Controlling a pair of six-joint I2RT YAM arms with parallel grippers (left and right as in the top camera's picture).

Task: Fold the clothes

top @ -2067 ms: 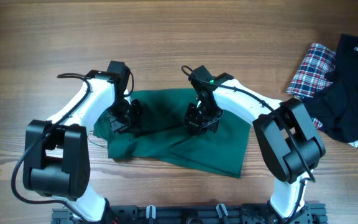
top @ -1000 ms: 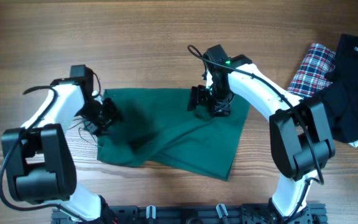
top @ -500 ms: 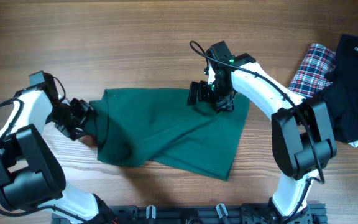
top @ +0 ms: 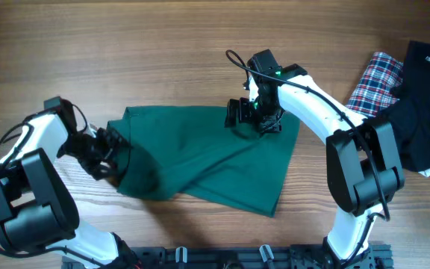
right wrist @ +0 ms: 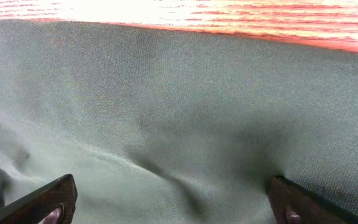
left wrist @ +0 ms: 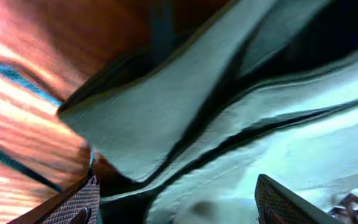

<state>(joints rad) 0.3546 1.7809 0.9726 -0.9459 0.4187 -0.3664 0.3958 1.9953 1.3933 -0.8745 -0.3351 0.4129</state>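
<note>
Spreads the fingers (right wrist: 51,200) of the right gripper (top: 252,119) wide over the flat far corner of the dark teal-green garment (top: 207,161), parts those (left wrist: 82,202) of the left gripper (top: 109,147) at its rumpled left edge, mid-way across the wooden table (top: 200,45), well apart from the plaid cloth (top: 372,86) and black garment (top: 424,104).

The large soft plain garment (top: 207,161) is a dark teal-green with no print. In the left wrist view it looks paler, a grey-green, with dark shadow lines along its folds. The wooden counter (top: 125,45) is a warm mid-brown streaked with darker grain. The plaid cloth (top: 370,84) is checked in red, white and blue, and the black garment (top: 424,112) beside it is plain. The left arm (top: 36,131) and right arm (top: 312,97) are white with black joints. The left tool (top: 109,153) and right tool (top: 248,116) are black. A small green light (top: 274,72) glows on the right arm.
</note>
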